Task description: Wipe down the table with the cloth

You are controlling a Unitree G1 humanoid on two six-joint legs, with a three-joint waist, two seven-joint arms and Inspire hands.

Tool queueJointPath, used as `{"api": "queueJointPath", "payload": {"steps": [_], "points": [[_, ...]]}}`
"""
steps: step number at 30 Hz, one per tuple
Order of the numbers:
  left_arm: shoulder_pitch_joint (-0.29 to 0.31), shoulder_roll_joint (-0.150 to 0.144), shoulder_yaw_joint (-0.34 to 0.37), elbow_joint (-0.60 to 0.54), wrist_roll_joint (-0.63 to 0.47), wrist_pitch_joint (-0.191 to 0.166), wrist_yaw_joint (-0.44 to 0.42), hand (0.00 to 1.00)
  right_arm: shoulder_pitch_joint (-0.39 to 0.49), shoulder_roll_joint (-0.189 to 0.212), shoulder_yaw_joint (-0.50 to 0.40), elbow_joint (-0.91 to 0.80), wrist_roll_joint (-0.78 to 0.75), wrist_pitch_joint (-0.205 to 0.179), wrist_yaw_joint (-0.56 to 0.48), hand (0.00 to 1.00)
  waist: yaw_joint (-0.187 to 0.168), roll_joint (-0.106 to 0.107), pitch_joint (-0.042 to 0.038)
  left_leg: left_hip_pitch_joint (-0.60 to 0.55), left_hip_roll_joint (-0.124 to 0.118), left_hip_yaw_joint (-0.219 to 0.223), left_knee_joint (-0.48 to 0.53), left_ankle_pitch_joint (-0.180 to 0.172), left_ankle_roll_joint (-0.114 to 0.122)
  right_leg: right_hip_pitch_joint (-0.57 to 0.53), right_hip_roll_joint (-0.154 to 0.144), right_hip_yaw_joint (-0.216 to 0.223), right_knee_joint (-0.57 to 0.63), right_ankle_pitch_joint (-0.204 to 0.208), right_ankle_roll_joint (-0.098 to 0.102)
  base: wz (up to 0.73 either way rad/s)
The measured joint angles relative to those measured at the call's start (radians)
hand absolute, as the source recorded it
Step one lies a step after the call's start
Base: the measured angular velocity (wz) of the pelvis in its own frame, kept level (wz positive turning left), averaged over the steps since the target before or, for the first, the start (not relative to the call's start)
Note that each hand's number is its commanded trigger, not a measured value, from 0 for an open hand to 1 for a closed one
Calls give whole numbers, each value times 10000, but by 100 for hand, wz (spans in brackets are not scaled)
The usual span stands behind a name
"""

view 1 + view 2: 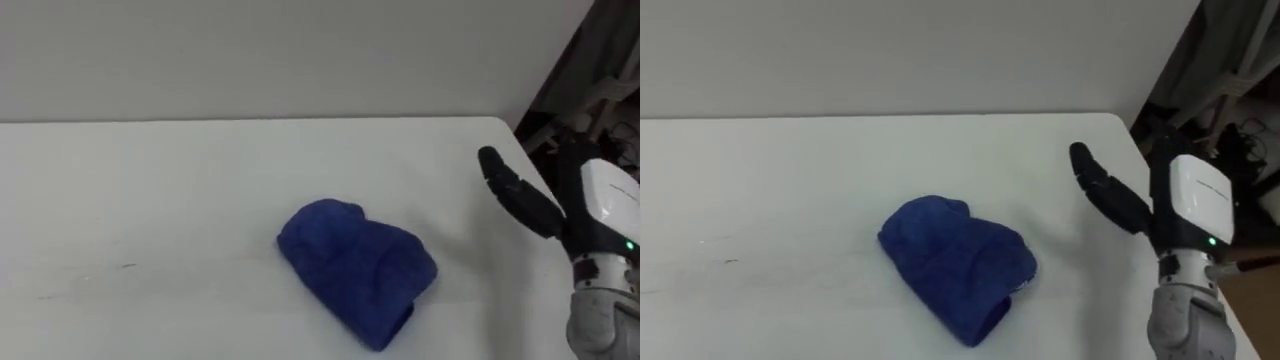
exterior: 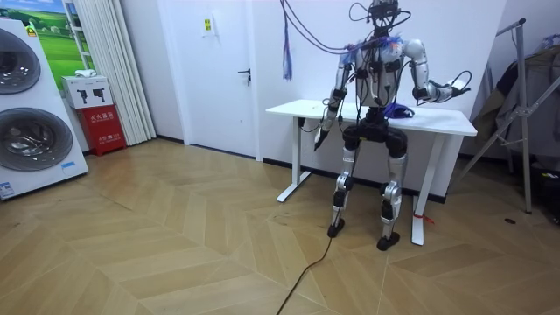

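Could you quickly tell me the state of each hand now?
Left hand: down at its side, open.
Right hand: open, empty, right of the blue cloth.

Black right hand [image 1: 525,200], white wrist casing

Head cameras: you look down from the robot's head onto the white table [image 1: 150,200], close up, facing its far edge and the wall [image 1: 300,50] behind it.
Left eye against right eye: they sit side by side, so the blue cloth [image 1: 355,268] and the right hand [image 1: 520,195] lie further right for you in the left eye.
Room camera: you stand well back on the wooden floor [image 2: 175,245], behind the robot, facing the table's near side.
Shared ground: tabletop, cloth and right hand, near in the eye views, far and small in the room view.
Room view's left: you also take in washing machines [image 2: 31,114] and a door [image 2: 214,70].
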Motion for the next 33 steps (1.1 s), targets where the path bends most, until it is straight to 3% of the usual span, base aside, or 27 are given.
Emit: {"api": "queueJointPath", "payload": {"steps": [5,8,12,16,20,23,26,33], "points": [[180,-6,49,-10,14,6,-12,0,-13,-47,-691,1422,818,133,-514,0,-209,-53,0,-29,0,-27,8,-6,3,-19,-12,-40,12,-6,-4,0],[207,-11,425,-58,16,52,-102,0,-29,-126,-1421,2472,1617,279,-764,0,-258,-78,-20,-73,-5,-22,33,-17,15,-51,-15,-38,11,-26,17,0],[202,-6,1197,-74,4,113,-140,0,-55,-424,-2212,3760,3183,407,-1285,0,-416,-103,-26,-153,-9,-19,63,-20,21,-115,-17,-11,21,-32,22,0],[214,39,1355,-150,-27,180,-128,0,-52,-778,-2784,4984,4400,541,-1735,0,-565,-174,-18,-220,-9,-11,73,-27,24,-177,-18,-6,14,-43,33,0],[265,52,1438,-62,-11,199,-145,0,-86,-1151,-3085,7173,6494,608,-1966,0,-673,-263,-66,-199,-9,15,75,-28,26,-168,18,209,20,-55,20,-1],[290,47,1521,47,-116,206,-148,0,0,-1145,-3380,8419,8347,683,-1978,0,-733,-290,-88,-195,-7,33,125,-82,23,-160,30,236,5,-73,37,-4],[301,48,1569,54,-101,203,-160,0,229,-1132,-3678,9272,9529,695,-2090,0,-782,-222,-47,-195,-7,49,141,-104,36,-154,35,271,-3,-77,44,0],[367,-5,1479,57,-207,325,-219,0,566,-934,-3632,10583,10838,802,-1865,0,-998,-179,-68,-316,13,35,354,-237,8,-177,37,260,32,-82,43,0]]}}
